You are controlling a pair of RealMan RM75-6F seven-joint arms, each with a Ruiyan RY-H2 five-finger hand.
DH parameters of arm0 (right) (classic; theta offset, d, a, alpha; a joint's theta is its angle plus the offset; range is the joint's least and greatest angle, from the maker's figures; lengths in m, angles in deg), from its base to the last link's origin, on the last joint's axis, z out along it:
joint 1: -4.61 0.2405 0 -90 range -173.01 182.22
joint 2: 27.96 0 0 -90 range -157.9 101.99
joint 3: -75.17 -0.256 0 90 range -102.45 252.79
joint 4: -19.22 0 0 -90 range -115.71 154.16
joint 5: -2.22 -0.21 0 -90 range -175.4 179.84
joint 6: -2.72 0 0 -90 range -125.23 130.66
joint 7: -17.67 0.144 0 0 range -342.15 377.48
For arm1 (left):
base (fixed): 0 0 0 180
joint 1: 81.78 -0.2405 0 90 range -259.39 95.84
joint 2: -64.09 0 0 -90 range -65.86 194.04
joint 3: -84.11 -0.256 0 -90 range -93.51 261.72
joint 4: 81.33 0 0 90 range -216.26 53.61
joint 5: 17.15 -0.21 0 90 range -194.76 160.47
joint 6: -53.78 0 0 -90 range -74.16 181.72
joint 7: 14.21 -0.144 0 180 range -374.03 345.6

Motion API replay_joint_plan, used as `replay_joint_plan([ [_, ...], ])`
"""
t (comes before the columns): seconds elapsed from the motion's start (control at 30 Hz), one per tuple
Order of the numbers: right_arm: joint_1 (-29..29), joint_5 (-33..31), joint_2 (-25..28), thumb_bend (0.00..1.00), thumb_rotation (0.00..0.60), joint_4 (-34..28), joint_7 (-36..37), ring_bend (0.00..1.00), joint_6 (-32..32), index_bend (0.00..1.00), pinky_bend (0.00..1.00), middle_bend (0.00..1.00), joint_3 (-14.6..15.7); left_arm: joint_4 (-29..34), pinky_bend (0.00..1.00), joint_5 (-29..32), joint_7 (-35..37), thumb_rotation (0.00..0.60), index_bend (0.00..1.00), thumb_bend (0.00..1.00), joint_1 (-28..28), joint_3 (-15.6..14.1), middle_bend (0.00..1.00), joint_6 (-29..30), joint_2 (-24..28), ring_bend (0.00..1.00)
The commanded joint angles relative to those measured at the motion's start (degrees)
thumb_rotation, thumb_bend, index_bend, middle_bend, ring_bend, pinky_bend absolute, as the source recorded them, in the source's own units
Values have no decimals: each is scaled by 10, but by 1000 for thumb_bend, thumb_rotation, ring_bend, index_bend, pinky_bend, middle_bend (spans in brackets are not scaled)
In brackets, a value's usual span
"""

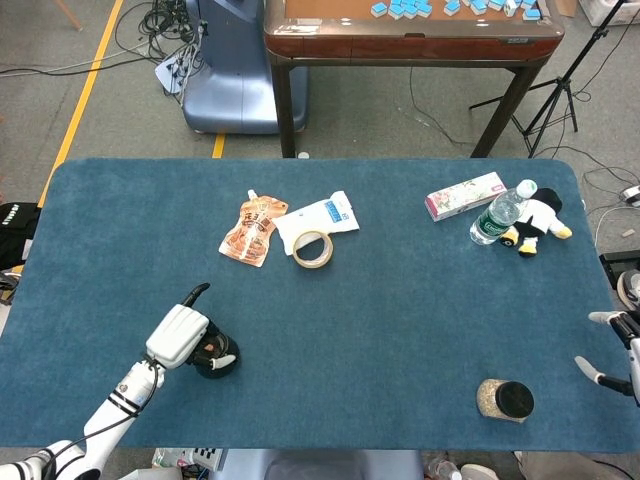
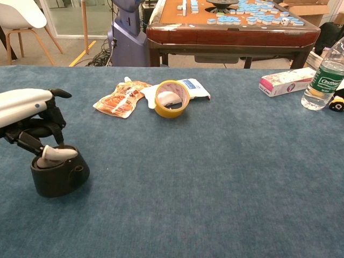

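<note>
Nearby, left hand (image 2: 29, 121) atop black jar (image 2: 58, 174)

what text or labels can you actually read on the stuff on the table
Nothing reads clearly.
water bottle: green label with white lettering, too blurred to read.
orange pouch: print too small.
white packet: blue mark, unreadable.
pink box: print too small.
The tape roll shows no text.

Surface (image 2: 226, 177): matt blue cloth, felt-like nap. Left hand (image 2: 24, 107): smooth white plastic shell, black fingers (image 2: 56, 93). Black round object (image 2: 56, 174): matt plastic. Orange pouch (image 2: 121, 98): glossy foil. Tape roll (image 2: 172, 107): glossy yellow. Bottle (image 2: 322, 80): clear plastic.
</note>
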Motion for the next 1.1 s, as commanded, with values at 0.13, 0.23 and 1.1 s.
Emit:
replay_joint_plan([
  [0.13,2,0,-2,171,600,3,2,251,3,334,278,366,0,19,37,26,-2,346,1000,133,-17,13,1000,17,9,909],
  [0.23,3,0,-3,171,600,4,2,251,4,334,278,366,0,30,37,40,-4,324,1000,145,-23,21,1000,22,12,918],
  [1.1,3,-2,-3,171,600,5,5,246,10,334,278,365,2,34,207,50,-58,553,1000,307,-46,44,1000,65,9,933],
])
